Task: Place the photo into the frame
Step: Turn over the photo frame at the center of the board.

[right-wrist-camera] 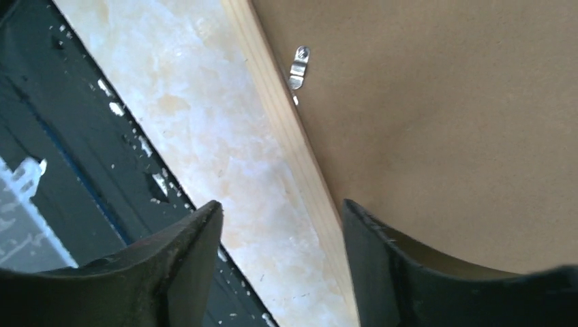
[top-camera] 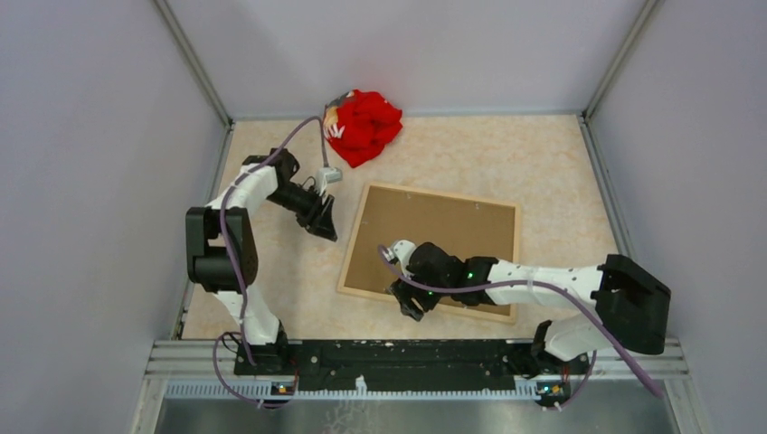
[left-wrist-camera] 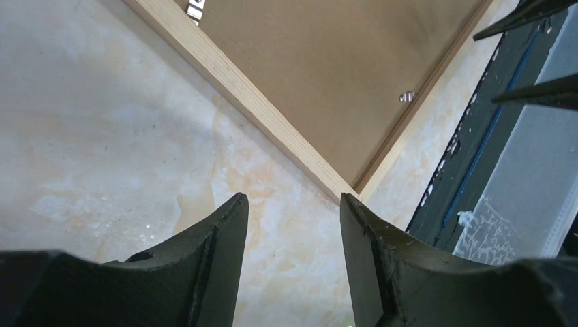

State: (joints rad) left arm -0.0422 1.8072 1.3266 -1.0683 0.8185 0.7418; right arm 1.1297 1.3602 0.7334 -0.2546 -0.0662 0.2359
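The frame lies flat on the table, back side up, just right of the table's middle and turned a little askew. A brown board fills its opening, and small metal clips sit along the inner edge of the pale wood. The photo is out of sight in every view; whether it lies under the board cannot be told.

The right gripper is low over the frame's near edge, close to the near-left corner. In the wrist view its fingers stand well apart with nothing between them, one over the bare table and the other over the board, so the wood strip runs through the gap. Whether they touch it cannot be told.

The left gripper hangs over the table just left of the frame, apart from it. Its fingers are spread wide and hold nothing, pointing toward a corner of the frame.

A crumpled red cloth lies at the far edge of the table, close to the frame's far-left corner.
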